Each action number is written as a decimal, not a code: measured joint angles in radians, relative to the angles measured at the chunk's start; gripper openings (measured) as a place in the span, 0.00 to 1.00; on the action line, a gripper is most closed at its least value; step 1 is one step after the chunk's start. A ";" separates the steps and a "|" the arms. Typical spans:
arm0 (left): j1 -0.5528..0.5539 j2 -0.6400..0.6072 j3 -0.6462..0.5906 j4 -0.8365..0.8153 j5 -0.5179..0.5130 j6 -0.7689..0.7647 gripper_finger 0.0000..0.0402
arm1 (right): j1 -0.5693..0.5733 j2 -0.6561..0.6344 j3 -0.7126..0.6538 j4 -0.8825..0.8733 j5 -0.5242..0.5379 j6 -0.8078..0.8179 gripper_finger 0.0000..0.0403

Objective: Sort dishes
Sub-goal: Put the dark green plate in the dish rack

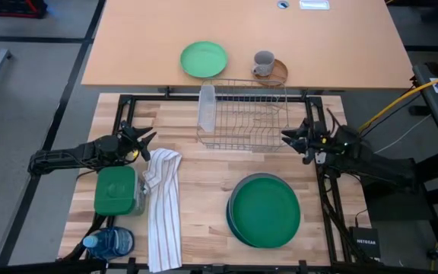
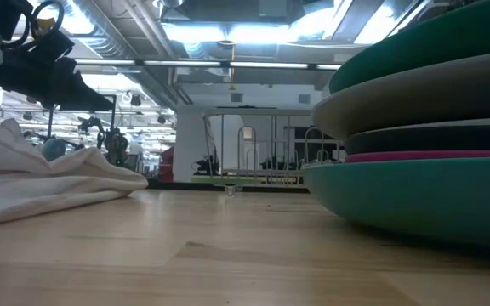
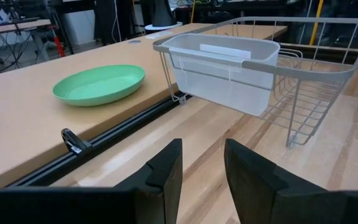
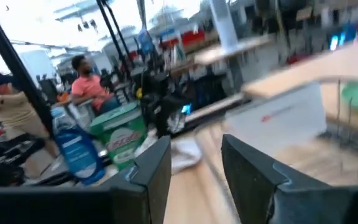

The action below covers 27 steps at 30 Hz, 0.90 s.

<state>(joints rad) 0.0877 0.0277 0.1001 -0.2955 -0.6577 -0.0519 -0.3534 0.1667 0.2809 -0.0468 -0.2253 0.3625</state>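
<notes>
The dishes (image 1: 265, 211) are one stack of large round plates on the wooden table's near right, dark green on top. The low view shows the stack (image 2: 424, 127) from the side: dark green, light grey, charcoal, pink, then teal resting on the table. My left gripper (image 1: 147, 138) hovers open at the table's left, level, pointing toward the wire dish rack (image 1: 243, 114); its fingers (image 3: 202, 168) hold nothing. My right gripper (image 1: 287, 137) hovers open beside the rack's right end, well clear of the stack, and its wrist view (image 4: 196, 163) shows nothing between the fingers.
A striped white towel (image 1: 164, 205), a green-lidded tub (image 1: 115, 190) and a blue bottle (image 1: 109, 243) lie at the near left. The rack carries a clear plastic utensil caddy (image 3: 225, 68). A small mint plate (image 1: 203, 59) and a grey mug (image 1: 263, 64) sit on the far table. People show beyond the table in the right wrist view.
</notes>
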 joint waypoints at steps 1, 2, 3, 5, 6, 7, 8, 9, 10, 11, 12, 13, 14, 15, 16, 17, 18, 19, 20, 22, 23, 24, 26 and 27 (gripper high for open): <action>0.000 0.000 0.000 0.000 0.000 0.000 0.27 | 0.000 0.012 0.041 -0.062 -0.010 0.010 0.37; 0.000 0.000 0.000 0.000 0.000 0.000 0.27 | 0.000 0.027 0.082 -0.126 -0.021 0.028 0.37; 0.000 0.000 0.000 0.000 0.000 0.000 0.27 | 0.000 0.045 0.121 -0.187 -0.030 0.051 0.37; 0.000 0.000 0.000 0.000 0.000 0.000 0.27 | 0.000 0.090 0.197 -0.305 -0.050 0.107 0.37; 0.000 0.000 0.000 0.000 0.000 0.000 0.27 | 0.000 0.114 0.232 -0.357 -0.071 0.134 0.37; 0.000 0.000 0.000 0.000 0.000 0.000 0.27 | 0.000 0.139 0.265 -0.403 -0.095 0.157 0.37; 0.000 0.000 0.000 0.000 0.000 0.000 0.27 | 0.000 0.166 0.294 -0.443 -0.124 0.182 0.37; 0.000 0.000 0.000 0.000 0.000 0.000 0.27 | 0.000 0.193 0.319 -0.475 -0.158 0.212 0.37; 0.000 0.000 0.000 0.000 0.000 0.000 0.27 | 0.000 0.222 0.339 -0.503 -0.192 0.243 0.37; 0.000 0.000 0.000 0.000 0.000 0.000 0.27 | 0.000 0.251 0.354 -0.523 -0.224 0.272 0.37; 0.000 0.000 0.000 0.000 0.000 0.000 0.27 | 0.000 0.280 0.365 -0.544 -0.258 0.299 0.37; 0.000 0.000 0.000 0.000 0.000 0.000 0.27 | 0.000 0.308 0.373 -0.561 -0.290 0.321 0.37; 0.000 0.000 0.000 0.000 0.000 0.000 0.27 | 0.000 0.337 0.377 -0.577 -0.320 0.338 0.37; 0.000 0.000 0.000 0.000 0.000 0.000 0.27 | 0.000 0.366 0.379 -0.592 -0.345 0.349 0.37; 0.000 0.000 0.000 0.000 0.000 0.000 0.27 | 0.000 0.393 0.380 -0.606 -0.368 0.361 0.37; 0.000 0.000 0.000 0.000 0.000 0.000 0.27 | 0.000 0.424 0.380 -0.624 -0.389 0.365 0.37; 0.000 0.000 0.000 0.000 0.000 0.000 0.27 | 0.000 0.457 0.380 -0.641 -0.404 0.365 0.37; 0.000 0.000 0.000 0.000 0.000 0.000 0.27 | 0.000 0.487 0.380 -0.656 -0.419 0.365 0.37; 0.000 0.000 0.000 0.000 0.000 0.000 0.27 | 0.000 0.519 0.380 -0.673 -0.434 0.363 0.37; 0.000 0.000 0.000 0.000 0.000 0.000 0.27 | 0.000 0.575 0.380 -0.705 -0.453 0.341 0.37; 0.000 0.000 0.000 0.000 0.000 -0.001 0.27 | 0.000 0.600 0.380 -0.718 -0.457 0.325 0.37; 0.000 0.000 0.000 0.000 0.000 0.000 0.27 | 0.001 0.623 0.380 -0.731 -0.459 0.308 0.37; 0.000 0.000 0.000 0.000 0.000 0.000 0.27 | 0.001 0.670 0.380 -0.764 -0.457 0.282 0.37; 0.000 0.000 0.000 0.000 0.000 -0.001 0.27 | 0.001 0.691 0.380 -0.779 -0.458 0.269 0.37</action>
<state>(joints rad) 0.0877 0.0278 0.1001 -0.2958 -0.6575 -0.0525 -0.3527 0.8581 0.6605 -0.8259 -0.6830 0.6313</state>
